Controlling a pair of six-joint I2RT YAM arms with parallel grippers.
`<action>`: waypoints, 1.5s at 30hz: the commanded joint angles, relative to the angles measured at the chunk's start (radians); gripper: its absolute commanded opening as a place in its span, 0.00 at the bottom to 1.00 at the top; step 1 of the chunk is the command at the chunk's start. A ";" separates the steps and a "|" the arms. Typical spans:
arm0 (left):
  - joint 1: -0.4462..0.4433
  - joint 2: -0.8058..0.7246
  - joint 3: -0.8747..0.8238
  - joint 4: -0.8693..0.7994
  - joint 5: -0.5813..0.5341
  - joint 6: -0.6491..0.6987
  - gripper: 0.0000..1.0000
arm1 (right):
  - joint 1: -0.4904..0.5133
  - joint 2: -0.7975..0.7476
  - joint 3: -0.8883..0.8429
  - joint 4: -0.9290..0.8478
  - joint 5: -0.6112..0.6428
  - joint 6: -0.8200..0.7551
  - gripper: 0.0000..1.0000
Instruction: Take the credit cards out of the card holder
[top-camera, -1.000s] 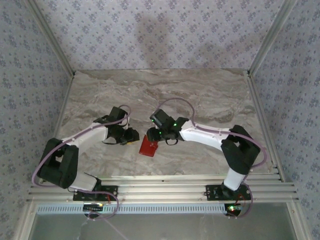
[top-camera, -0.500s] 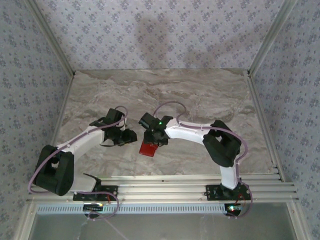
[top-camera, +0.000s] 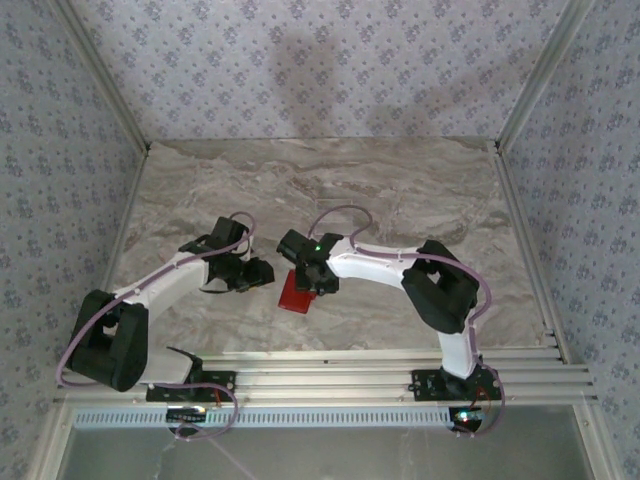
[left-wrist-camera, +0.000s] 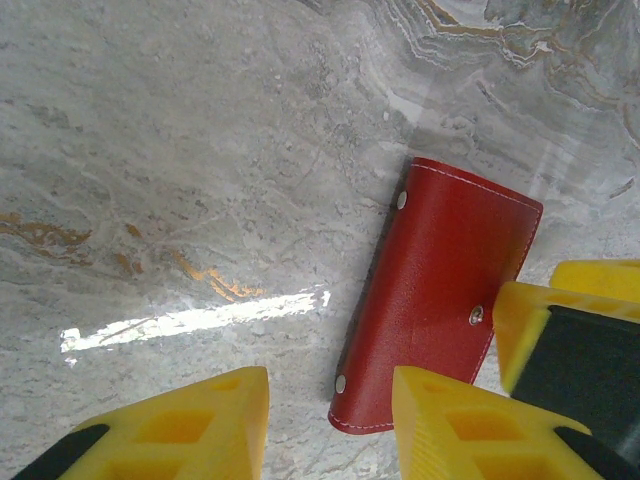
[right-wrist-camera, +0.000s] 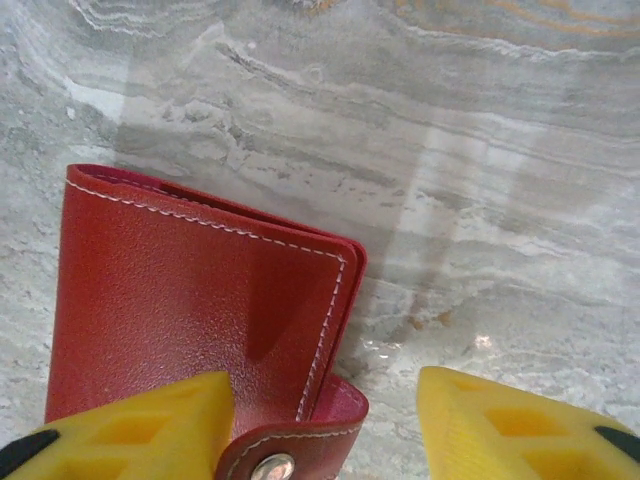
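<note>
The red card holder (top-camera: 296, 293) lies closed and flat on the marble table (top-camera: 400, 190), between the two arms. In the left wrist view the card holder (left-wrist-camera: 440, 290) sits just ahead of my open left gripper (left-wrist-camera: 330, 420), partly in front of its right finger. My right gripper (right-wrist-camera: 325, 425) is open and low over the card holder (right-wrist-camera: 190, 300); its left finger rests above the holder's face, and the snap tab (right-wrist-camera: 290, 455) curls up between the fingers. My right gripper's yellow fingers (left-wrist-camera: 590, 330) also appear at the holder's right side in the left wrist view. The credit cards are hidden inside.
Patterned walls enclose the table on three sides. Aluminium rails (top-camera: 400, 375) run along the near edge by the arm bases. Bare marble stretches behind and to both sides of the holder.
The right gripper has moved down onto the near end of the holder. The left arm pulled back slightly to the left. The holder has stayed in place.
</note>
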 joint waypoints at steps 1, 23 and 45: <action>0.005 0.002 0.000 -0.002 0.016 -0.015 0.38 | 0.007 -0.053 -0.020 -0.040 0.029 0.037 0.48; -0.112 0.070 0.101 -0.038 -0.032 -0.021 0.38 | 0.004 -0.159 -0.155 0.117 0.027 0.022 0.05; -0.208 0.128 0.141 0.025 0.003 -0.052 0.63 | -0.001 -0.315 -0.223 0.229 0.021 -0.001 0.01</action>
